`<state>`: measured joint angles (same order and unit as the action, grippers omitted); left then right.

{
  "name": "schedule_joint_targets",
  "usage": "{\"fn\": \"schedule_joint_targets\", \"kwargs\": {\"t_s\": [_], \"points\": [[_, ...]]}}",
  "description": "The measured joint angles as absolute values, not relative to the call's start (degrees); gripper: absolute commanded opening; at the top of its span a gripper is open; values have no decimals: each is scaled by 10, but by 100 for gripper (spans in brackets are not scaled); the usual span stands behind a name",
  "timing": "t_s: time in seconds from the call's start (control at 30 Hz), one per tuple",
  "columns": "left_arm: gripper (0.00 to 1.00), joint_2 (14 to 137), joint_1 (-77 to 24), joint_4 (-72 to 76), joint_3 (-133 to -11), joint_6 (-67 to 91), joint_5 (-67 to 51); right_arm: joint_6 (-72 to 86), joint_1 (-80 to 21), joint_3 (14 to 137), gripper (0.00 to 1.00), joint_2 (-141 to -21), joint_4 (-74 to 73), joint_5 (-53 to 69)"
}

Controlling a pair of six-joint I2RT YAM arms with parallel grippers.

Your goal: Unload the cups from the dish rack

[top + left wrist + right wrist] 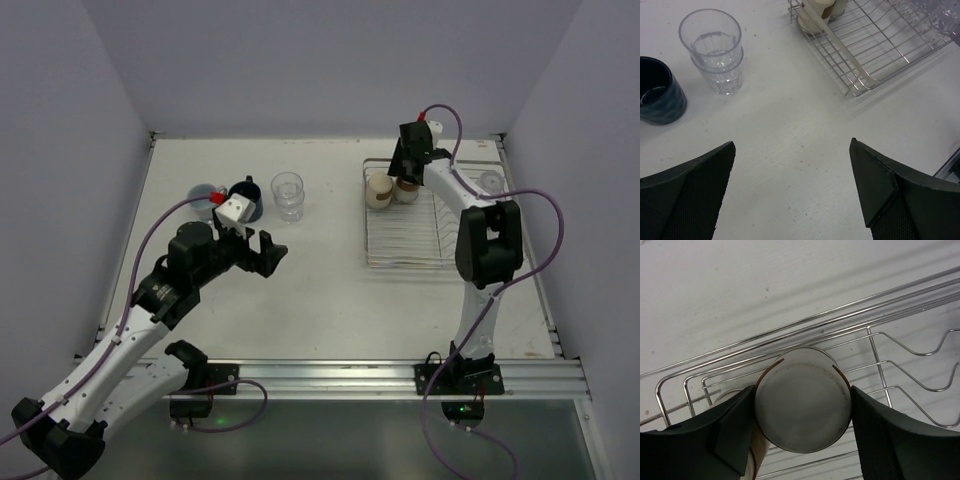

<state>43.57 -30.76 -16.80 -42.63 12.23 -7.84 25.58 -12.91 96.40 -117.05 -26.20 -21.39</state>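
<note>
The silver wire dish rack (410, 240) stands at the right. Two cream cups with brown bands stand upside down in its far left corner. My right gripper (405, 178) reaches down over them. In the right wrist view the gripper (802, 402) has a finger against each side of one cream cup (800, 420), and the other cup (737, 450) is half hidden behind the left finger. A clear tumbler (490, 181) sits in the rack's far right corner. My left gripper (268, 252) is open and empty above the bare table (792, 185).
On the table to the left stand a light blue-grey mug (203, 193), a dark navy mug (247, 195) and two stacked clear tumblers (288, 195). The left wrist view shows the tumblers (715, 52), the navy mug (657, 95) and the rack's near corner (860, 87).
</note>
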Motion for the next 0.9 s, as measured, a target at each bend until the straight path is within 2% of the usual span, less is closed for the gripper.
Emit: {"fn": "schedule_joint_targets", "kwargs": {"t_s": [0.23, 0.47, 0.57, 0.67, 0.9], "points": [[100, 447, -308, -148, -427, 133, -117, 250, -128, 849, 28, -1068, -235, -220], [100, 477, -308, -84, -427, 196, -213, 255, -128, 691, 28, -800, -158, -168], [100, 502, -309, -16, -427, 241, -263, 293, -127, 604, 27, -679, -94, -79], [93, 535, -314, 68, -424, 295, -307, 363, -133, 507, 27, -600, -3, 44], [84, 623, -325, 221, -421, 401, -364, 526, -226, 385, 27, -577, 161, 233]]}}
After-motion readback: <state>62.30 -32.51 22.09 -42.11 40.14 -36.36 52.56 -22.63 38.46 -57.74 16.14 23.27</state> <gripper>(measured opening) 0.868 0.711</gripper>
